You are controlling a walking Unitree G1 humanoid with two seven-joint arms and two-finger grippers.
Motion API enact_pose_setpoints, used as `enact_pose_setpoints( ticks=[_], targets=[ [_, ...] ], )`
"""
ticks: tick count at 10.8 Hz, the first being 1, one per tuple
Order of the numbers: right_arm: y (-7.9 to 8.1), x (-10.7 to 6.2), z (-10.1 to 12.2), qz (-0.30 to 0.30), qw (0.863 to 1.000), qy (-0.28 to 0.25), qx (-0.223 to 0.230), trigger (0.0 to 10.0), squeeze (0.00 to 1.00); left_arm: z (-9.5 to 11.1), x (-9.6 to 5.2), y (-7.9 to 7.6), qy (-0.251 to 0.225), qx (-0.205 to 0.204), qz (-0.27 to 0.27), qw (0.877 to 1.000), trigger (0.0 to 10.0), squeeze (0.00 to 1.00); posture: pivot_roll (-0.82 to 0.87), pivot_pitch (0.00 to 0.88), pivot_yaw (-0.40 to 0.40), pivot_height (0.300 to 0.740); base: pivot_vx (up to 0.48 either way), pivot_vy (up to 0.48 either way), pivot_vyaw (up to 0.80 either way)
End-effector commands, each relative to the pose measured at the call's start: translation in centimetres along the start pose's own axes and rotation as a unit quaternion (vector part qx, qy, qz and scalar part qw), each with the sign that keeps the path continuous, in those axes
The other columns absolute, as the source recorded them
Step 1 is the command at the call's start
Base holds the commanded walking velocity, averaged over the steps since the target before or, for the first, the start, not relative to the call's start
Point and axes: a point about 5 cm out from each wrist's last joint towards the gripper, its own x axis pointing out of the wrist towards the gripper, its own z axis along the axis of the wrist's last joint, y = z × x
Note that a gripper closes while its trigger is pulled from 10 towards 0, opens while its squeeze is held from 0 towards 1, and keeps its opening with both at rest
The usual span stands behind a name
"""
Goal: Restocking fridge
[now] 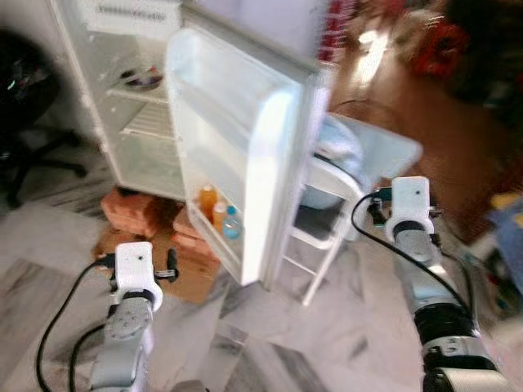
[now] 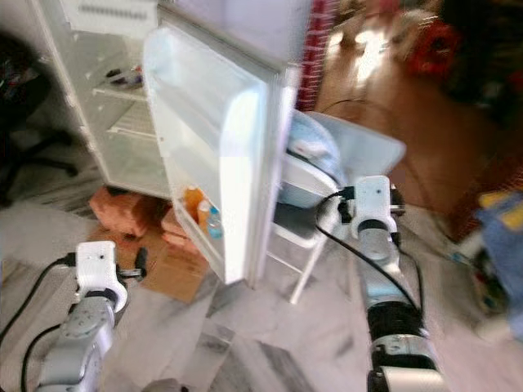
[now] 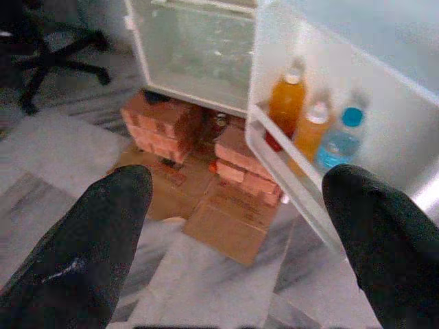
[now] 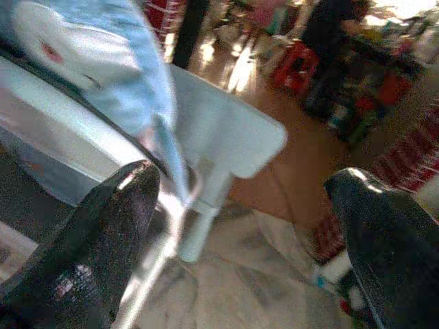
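Presently the fridge (image 1: pixel 139 122) stands open, its door (image 1: pixel 245 155) swung wide. Two orange bottles (image 3: pixel 287 99) and a blue-capped bottle (image 3: pixel 337 140) sit in the door's bottom shelf. Left gripper (image 3: pixel 236 226) and right gripper (image 4: pixel 243 226) hover nearby, fingers spread wide, holding nothing.

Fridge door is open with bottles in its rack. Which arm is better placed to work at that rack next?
Probably left. The left tool is open and faces the door rack holding the bottles. The right tool, also open, faces the white chair beyond the door.
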Motion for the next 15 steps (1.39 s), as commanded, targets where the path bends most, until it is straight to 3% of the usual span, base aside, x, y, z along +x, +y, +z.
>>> enact_pose_setpoints(
  ticks=[1,4,6,7,8,9,10,11,12,13,15],
  targets=[
    [-0.3,0.4,0.7,-0.009,1.0,-0.01,0.007,10.0,0.0,0.4,-0.1,-0.5,-0.012,0.001,-0.015,1.0,10.0,0.0,0.14,0.0,-0.037,0.74,0.0,0.0,0.0],
    [1.3,1.7,2.5,0.01,1.0,-0.016,0.013,10.0,0.0,0.5,-0.1,-0.5,-0.014,0.001,-0.008,1.0,10.0,0.0,0.14,0.0,-0.038,0.74,0.271,0.0,0.0],
    [4.3,2.5,5.0,0.042,0.998,-0.032,0.035,10.0,0.0,0.3,-0.2,-0.7,-0.008,-0.003,-0.01,1.0,10.0,0.0,0.15,0.0,-0.037,0.74,0.0,0.0,0.0],
    [7.4,2.5,6.9,0.086,0.994,-0.036,0.061,10.0,0.0,0.0,0.0,-0.6,0.01,-0.001,-0.001,1.0,10.0,0.0,0.16,0.0,-0.042,0.74,0.0,0.0,0.0],
    [9.0,2.2,7.9,0.11,0.99,-0.041,0.074,10.0,0.0,-0.5,-0.1,-0.5,0.031,0.002,0.006,1.0,10.0,0.0,0.17,0.0,-0.044,0.74,0.0,0.0,0.0],
    [13.3,0.7,10.4,0.189,0.974,-0.068,0.106,10.0,0.0,-1.5,-0.3,-0.3,0.07,0.003,0.007,0.998,10.0,0.0,0.19,0.0,-0.052,0.74,0.0,0.0,0.0],
    [16.4,-1.0,12.1,0.278,0.945,-0.085,0.148,10.0,0.0,-1.8,-0.5,-0.4,0.077,0.006,0.003,0.997,10.0,0.0,0.2,0.0,-0.062,0.74,0.0,0.0,0.0],
    [19.9,-5.3,14.4,0.483,0.833,-0.09,0.255,10.0,0.0,-1.8,-0.6,-0.4,0.074,0.004,0.003,0.997,10.0,0.0,0.22,0.0,-0.076,0.74,0.0,0.0,0.0],
    [18.9,-10.8,16.1,0.693,0.643,-0.125,0.3,10.0,0.0,-1.9,-0.6,-0.3,0.076,0.003,0.003,0.997,10.0,0.0,0.22,0.0,-0.085,0.74,0.0,0.0,0.0],
    [17.6,-12.6,15.3,0.744,0.597,-0.133,0.27,10.0,0.0,-2.0,-0.6,-0.3,0.079,0.001,0.003,0.997,10.0,0.0,0.22,0.0,-0.086,0.74,0.0,0.0,0.0],
    [16.7,-7.2,8.3,0.619,0.768,-0.061,0.154,10.0,0.0,-2.1,-0.5,-0.6,0.085,0.004,-0.006,0.996,10.0,0.0,0.2,0.0,-0.073,0.74,0.0,0.0,0.0]
  ],
)
